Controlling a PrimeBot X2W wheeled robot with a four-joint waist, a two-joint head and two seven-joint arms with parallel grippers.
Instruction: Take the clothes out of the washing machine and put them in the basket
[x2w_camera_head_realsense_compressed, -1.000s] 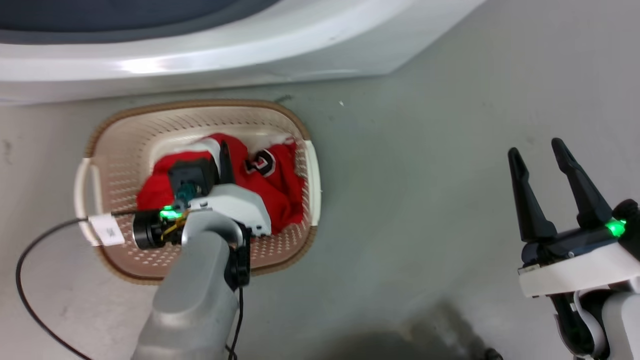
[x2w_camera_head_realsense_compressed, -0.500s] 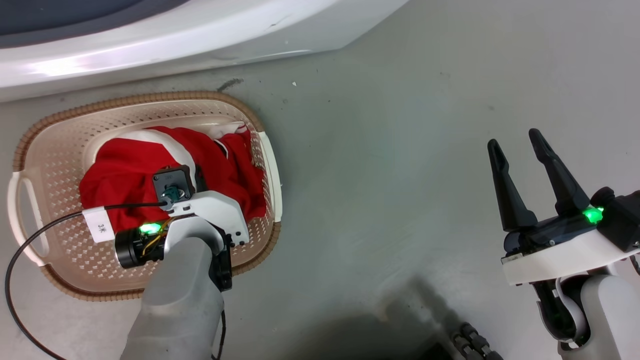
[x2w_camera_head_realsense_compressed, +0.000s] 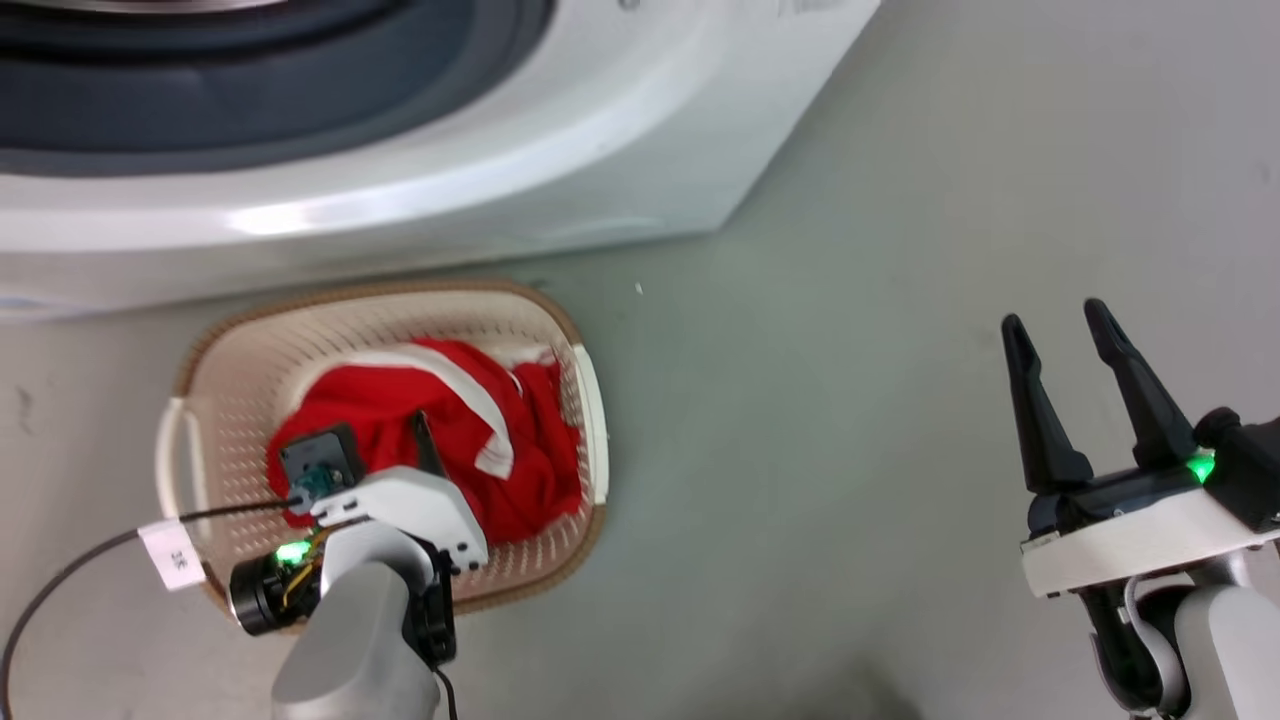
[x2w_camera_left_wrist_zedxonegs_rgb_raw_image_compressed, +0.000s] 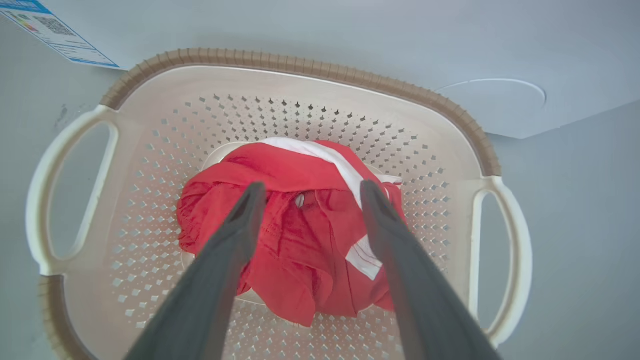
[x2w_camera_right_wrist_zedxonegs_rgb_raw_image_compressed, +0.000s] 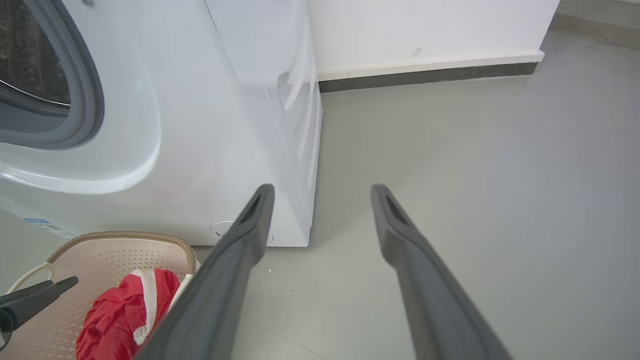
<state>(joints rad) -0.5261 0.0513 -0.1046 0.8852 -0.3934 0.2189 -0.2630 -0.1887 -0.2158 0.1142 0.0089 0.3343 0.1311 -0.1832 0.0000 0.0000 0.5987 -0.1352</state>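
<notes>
The left gripper (x2w_camera_left_wrist_zedxonegs_rgb_raw_image_compressed: 312, 187) has come up off the clothes (x2w_camera_left_wrist_zedxonegs_rgb_raw_image_compressed: 300, 240). Its fingers are spread wide and empty, and the red heap lies just beneath their tips on the floor of the basket (x2w_camera_left_wrist_zedxonegs_rgb_raw_image_compressed: 300, 105). That load looks delivered. Beyond it, I cannot tell whether the washing machine (x2w_camera_head_realsense_compressed: 500, 180) holds more. Well off right, the right gripper (x2w_camera_head_realsense_compressed: 1053, 313) stays parted, carrying nothing.

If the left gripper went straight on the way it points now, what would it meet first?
Most likely the clothes: the left gripper, open, points straight at the red heap in the basket, though depth is unclear.
</notes>
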